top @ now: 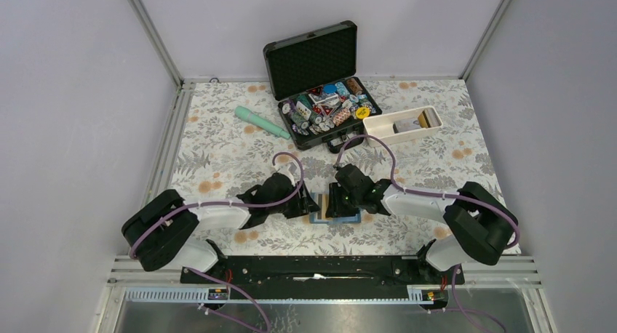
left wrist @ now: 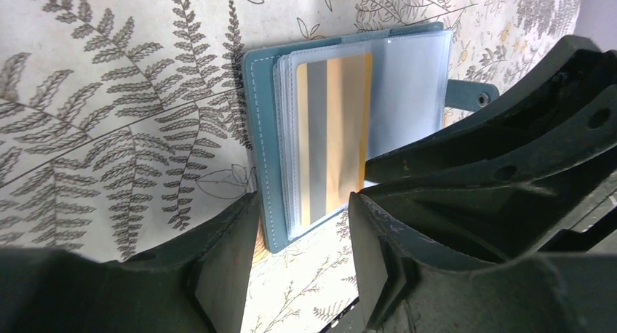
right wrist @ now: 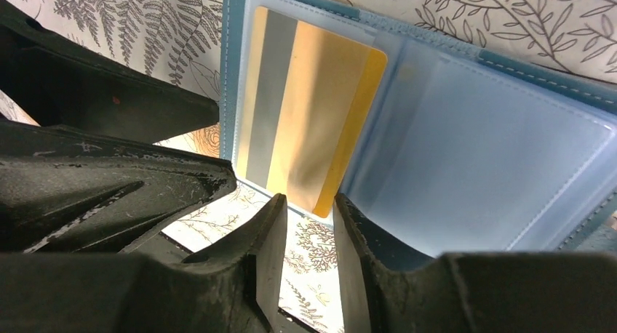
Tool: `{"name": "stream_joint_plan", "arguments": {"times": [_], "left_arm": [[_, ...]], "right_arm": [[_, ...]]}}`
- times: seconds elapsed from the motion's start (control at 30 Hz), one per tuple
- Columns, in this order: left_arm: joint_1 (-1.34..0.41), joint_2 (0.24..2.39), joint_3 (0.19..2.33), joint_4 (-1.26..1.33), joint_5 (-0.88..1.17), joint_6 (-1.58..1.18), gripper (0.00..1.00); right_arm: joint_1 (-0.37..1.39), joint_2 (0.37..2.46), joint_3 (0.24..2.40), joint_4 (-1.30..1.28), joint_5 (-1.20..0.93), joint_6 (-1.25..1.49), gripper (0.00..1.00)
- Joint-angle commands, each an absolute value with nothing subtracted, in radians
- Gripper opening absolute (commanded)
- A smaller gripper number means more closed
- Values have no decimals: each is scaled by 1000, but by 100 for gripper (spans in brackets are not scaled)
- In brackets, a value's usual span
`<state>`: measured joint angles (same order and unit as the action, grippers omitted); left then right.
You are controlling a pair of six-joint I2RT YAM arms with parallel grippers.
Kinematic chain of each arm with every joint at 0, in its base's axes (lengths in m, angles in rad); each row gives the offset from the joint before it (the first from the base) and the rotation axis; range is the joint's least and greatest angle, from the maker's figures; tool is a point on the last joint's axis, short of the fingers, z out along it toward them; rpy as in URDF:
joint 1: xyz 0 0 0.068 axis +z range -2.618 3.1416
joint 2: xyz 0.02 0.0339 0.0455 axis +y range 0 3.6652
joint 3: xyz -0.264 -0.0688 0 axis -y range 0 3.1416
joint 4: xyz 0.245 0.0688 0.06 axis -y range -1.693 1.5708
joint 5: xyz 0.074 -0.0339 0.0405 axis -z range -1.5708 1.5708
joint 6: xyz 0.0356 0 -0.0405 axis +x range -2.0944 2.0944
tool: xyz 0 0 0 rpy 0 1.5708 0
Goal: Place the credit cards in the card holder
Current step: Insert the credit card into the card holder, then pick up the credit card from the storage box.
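Orange-gold card (right wrist: 305,122) lies nearly home in the open card holder (left wrist: 258,129); right hand (right wrist: 309,200), narrowly parted, at its edge, left hand (left wrist: 302,202) spread astride the holder. More seemingly wait in the tray (top: 378,122) beyond.

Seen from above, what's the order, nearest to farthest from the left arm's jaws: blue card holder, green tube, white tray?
1. Card holder, right beside them, near edge.
2. Green tube, farther back, left.
3. White tray, farthest back, right.
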<state>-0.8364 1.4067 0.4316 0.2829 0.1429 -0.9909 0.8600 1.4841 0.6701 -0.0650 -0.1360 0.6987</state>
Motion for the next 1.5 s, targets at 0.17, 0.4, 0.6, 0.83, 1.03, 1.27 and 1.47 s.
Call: {"name": "stream_joint_plan", "arguments": {"times": [0.17, 0.4, 0.6, 0.83, 1.03, 1.27, 1.47], "left_arm": [[-799, 1267, 468, 139, 74, -919, 63], [-682, 1101, 540, -64, 66, -816, 95], [-510, 964, 667, -270, 97, -676, 99], [-216, 924, 878, -488, 236, -458, 99], [-109, 917, 956, -547, 181, -347, 99], [-101, 901, 929, -559, 90, -307, 99], [-102, 911, 928, -557, 123, -310, 99]], "right_arm": [[872, 1375, 765, -219, 64, 617, 50], [775, 1310, 869, -362, 143, 479, 63], [629, 1280, 953, -420, 169, 365, 69], [454, 1367, 1088, -484, 232, 209, 78], [321, 1555, 1262, -485, 335, 133, 79], [248, 1811, 1490, -501, 538, 41, 80], [187, 1963, 1629, -514, 641, -36, 80]]}}
